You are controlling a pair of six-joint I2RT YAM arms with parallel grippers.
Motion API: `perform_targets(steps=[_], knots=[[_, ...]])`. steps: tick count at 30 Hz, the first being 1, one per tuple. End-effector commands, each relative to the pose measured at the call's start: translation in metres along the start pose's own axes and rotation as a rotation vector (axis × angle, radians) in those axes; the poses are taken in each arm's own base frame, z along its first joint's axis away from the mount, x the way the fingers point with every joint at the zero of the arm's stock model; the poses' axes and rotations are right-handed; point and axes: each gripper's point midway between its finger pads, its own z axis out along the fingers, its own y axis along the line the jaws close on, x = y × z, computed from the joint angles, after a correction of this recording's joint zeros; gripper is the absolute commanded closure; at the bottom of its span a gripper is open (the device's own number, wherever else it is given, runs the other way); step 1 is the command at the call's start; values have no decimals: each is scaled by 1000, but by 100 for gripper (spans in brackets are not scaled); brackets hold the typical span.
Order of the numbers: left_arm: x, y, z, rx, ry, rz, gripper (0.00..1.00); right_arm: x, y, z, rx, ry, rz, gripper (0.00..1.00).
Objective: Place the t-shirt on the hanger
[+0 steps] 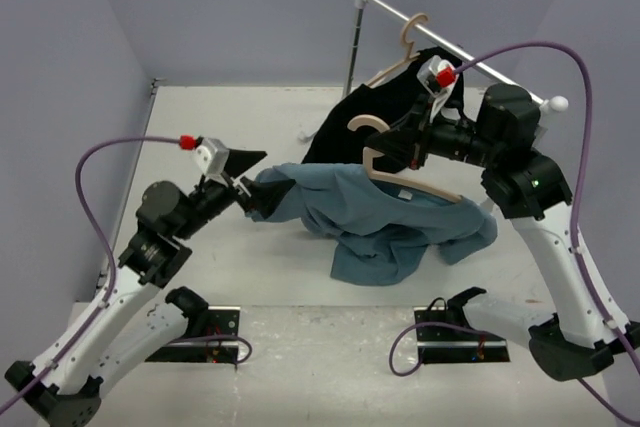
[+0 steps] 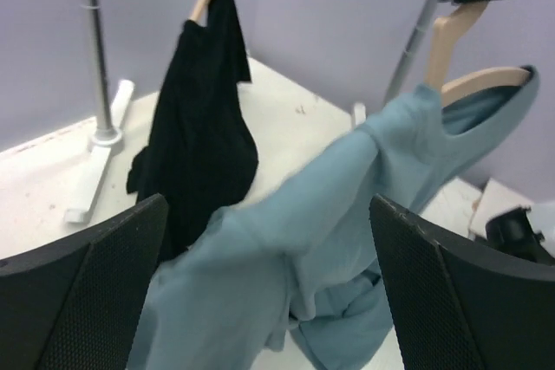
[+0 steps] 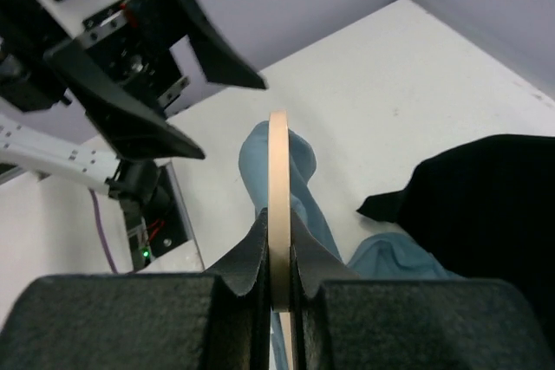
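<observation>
The blue-grey t-shirt [image 1: 390, 222] is draped partly over the beige hanger [image 1: 415, 185], and its lower part is heaped on the table. My right gripper [image 1: 402, 152] is shut on the hanger [image 3: 278, 171] just below its hook and holds it above the table. My left gripper [image 1: 252, 182] is open, with its jaws wide apart on either side of the shirt's stretched left sleeve [image 2: 286, 231]. The sleeve passes between the fingers [image 2: 104, 257] without being pinched. The hanger's arm [image 2: 464, 58] pokes out of the shirt's neck opening.
A clothes rack [image 1: 455, 47] stands at the back right. It carries a second beige hanger [image 1: 408, 39] with a black garment [image 1: 360, 127] whose hem trails on the table. The rack's pole and foot [image 2: 97, 84] are ahead of my left gripper. Purple walls enclose the table.
</observation>
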Motion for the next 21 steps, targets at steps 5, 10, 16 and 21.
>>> perform_targets(steps=[5,10,16,21], knots=[[38,54,-32,-279,-188,-53,0,-59,20,-43,115,-157,-85,100],[52,60,-11,-257,-129,-20,3,-64,30,-45,77,-148,-83,100],[42,70,5,-284,-134,17,59,-59,28,-42,69,-133,-77,100],[32,83,2,-361,-162,27,100,-54,17,-41,116,-124,-76,100]])
